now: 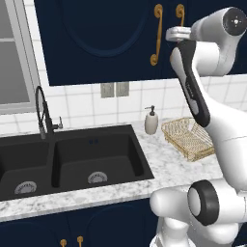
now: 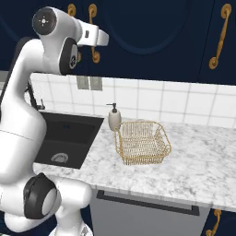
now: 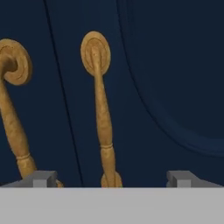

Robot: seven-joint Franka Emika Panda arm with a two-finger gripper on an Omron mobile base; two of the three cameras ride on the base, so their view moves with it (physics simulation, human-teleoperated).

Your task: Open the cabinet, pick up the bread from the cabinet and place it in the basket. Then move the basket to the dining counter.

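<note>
The hand is held wide open and empty, close up to the closed cabinet. In the hand view its two fingertips are spread on either side of the lower end of one long brass handle, without touching it; a second brass handle is seen just to the left, beyond the seam between the doors.

The bread cannot be made out, the cabinet doors being shut. The basket is set on the marbled counter below the cabinet, empty, with a white soap dispenser just beside its far-left corner. A black double sink with a dark tap is sunk into the counter further left. White tiles with a pair of grey outlets are seen between counter and cabinet.
</note>
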